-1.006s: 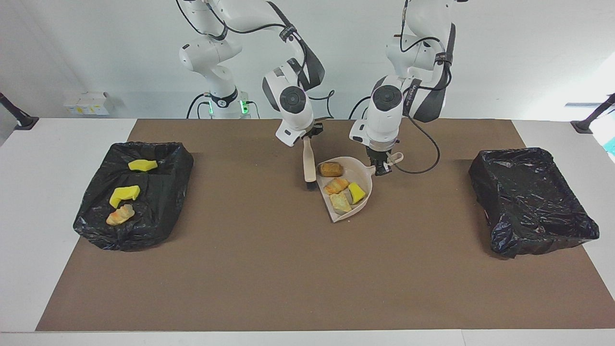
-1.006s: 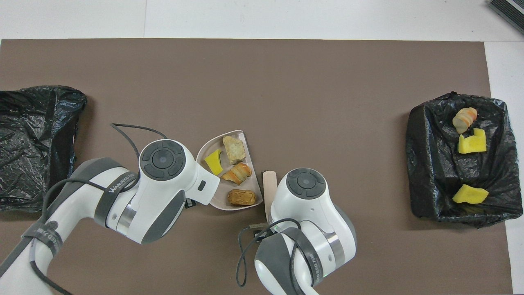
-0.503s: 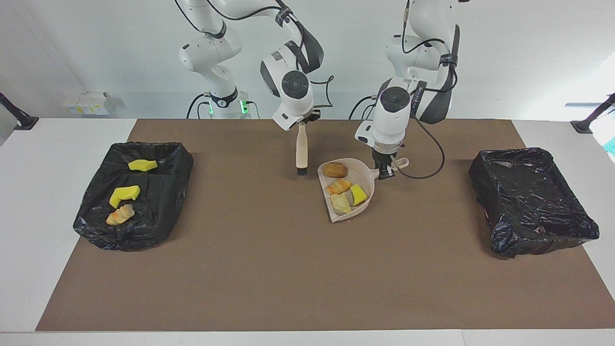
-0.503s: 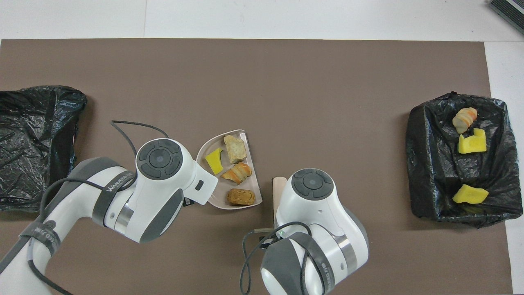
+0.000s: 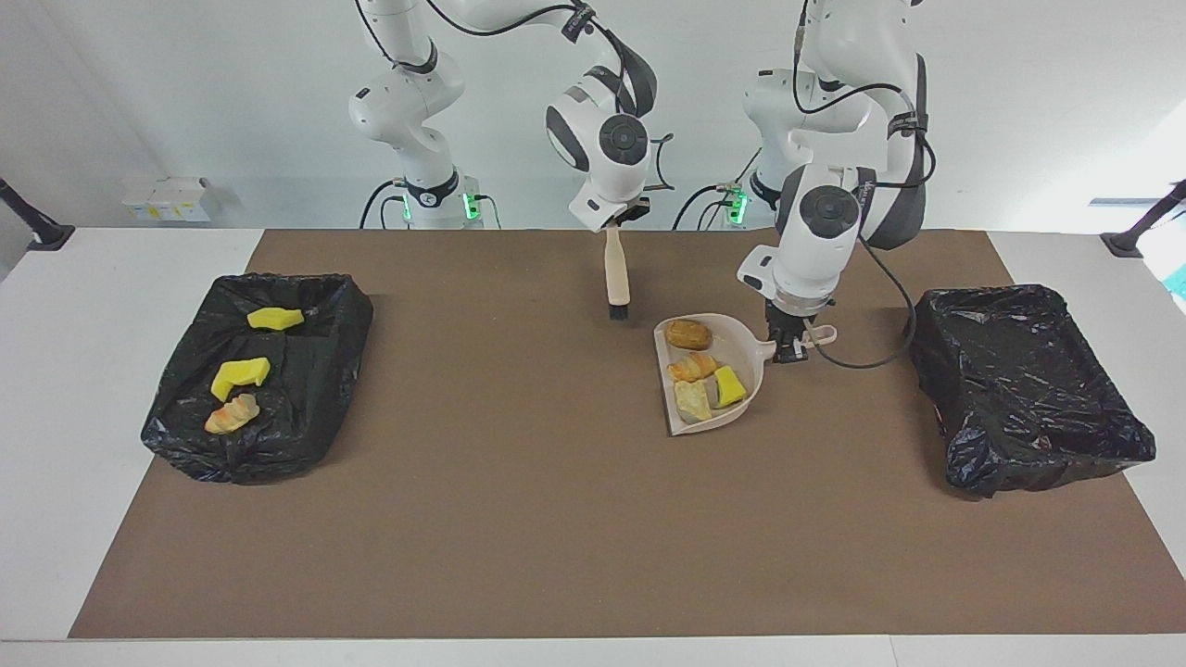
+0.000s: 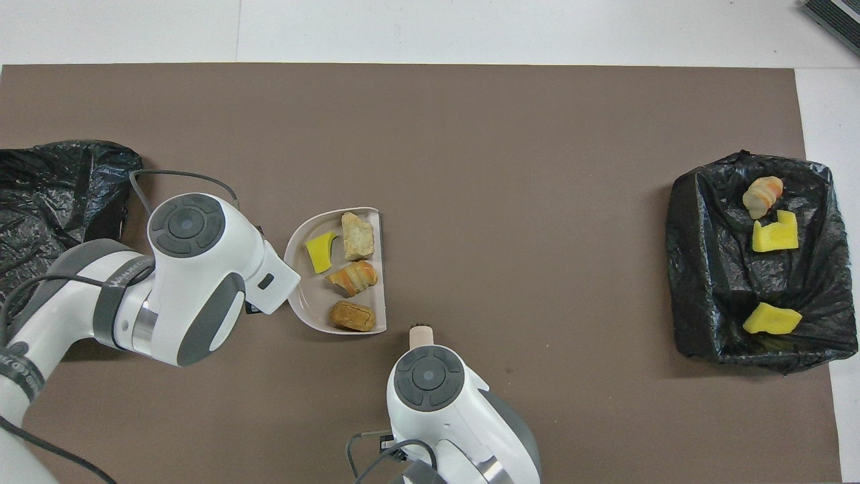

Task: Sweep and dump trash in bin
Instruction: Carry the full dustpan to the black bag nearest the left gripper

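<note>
1. Over the middle of the brown mat (image 5: 556,537), toward the left arm's end, the left gripper (image 5: 788,350) pinches the handle of the beige dustpan (image 5: 741,347), its fingers pressed onto that handle; the pan looks lifted and kept nearly level, probably so the load does not slide out of its open edge
2. Four pieces of the trash ride in the pan: a brown bread chunk (image 5: 688,333), a croissant-like piece (image 5: 693,367), a pale crusty chunk (image 5: 690,398) and a yellow sponge piece (image 5: 728,385)
3. Three more pieces, two yellow sponges (image 5: 241,374) and a tan roll (image 5: 232,413), already lie in the black-lined bin (image 5: 306,408) at the right arm's end
4. The right gripper (image 5: 616,227) is closed on the handle of the brush (image 5: 615,278), which hangs bristles-down above the mat, apparently held clear of the pan's path
5. An empty-looking black-lined bin (image 5: 1028,389) sits at the left arm's end, close to the pan; the carry seems aimed there
6. Nothing lies between pan and that bin except the left arm's loose black cable (image 5: 871,357), which droops beside the handle and might snag on the liner's raised rim
</note>
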Action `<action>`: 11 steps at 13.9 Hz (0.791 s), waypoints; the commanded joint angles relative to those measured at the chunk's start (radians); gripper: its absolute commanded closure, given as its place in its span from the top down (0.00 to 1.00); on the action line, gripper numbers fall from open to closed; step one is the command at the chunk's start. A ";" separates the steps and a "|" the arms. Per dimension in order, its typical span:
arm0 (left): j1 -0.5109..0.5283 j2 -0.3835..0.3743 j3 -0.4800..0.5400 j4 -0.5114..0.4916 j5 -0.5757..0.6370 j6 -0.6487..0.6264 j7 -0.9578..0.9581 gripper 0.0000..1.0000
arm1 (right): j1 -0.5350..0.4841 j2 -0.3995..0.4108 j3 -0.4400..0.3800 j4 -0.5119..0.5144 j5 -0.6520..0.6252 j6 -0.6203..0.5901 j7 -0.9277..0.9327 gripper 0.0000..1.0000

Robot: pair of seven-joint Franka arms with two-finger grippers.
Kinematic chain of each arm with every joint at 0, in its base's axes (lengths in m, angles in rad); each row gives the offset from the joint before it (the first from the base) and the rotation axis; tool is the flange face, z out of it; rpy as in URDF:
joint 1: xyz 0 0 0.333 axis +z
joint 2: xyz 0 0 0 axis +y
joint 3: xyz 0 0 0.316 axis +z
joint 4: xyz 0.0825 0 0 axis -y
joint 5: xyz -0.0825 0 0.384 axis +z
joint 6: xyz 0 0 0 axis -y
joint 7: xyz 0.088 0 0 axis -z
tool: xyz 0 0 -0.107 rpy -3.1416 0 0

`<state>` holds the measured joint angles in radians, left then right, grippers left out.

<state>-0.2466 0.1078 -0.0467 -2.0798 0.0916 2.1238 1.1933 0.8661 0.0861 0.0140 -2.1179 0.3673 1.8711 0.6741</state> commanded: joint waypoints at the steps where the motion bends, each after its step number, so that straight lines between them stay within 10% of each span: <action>1: 0.068 0.009 -0.009 0.076 -0.003 -0.047 0.081 0.00 | 0.027 0.052 0.000 0.035 -0.001 0.045 0.027 0.00; 8: 0.269 0.001 -0.004 0.299 0.000 -0.251 0.248 0.00 | 0.077 0.144 0.000 0.042 0.010 0.143 0.091 0.00; 10: 0.346 0.006 -0.004 0.331 -0.001 -0.240 0.357 0.00 | 0.070 0.130 -0.002 0.073 -0.002 0.079 0.093 0.99; 11: 0.371 0.009 -0.004 0.364 0.000 -0.248 0.380 0.00 | 0.061 0.121 -0.003 0.091 -0.002 0.054 0.093 1.00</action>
<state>0.0726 0.1065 -0.0413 -1.7773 0.0925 1.9054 1.5118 0.9423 0.2196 0.0138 -2.0727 0.3712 1.9841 0.7449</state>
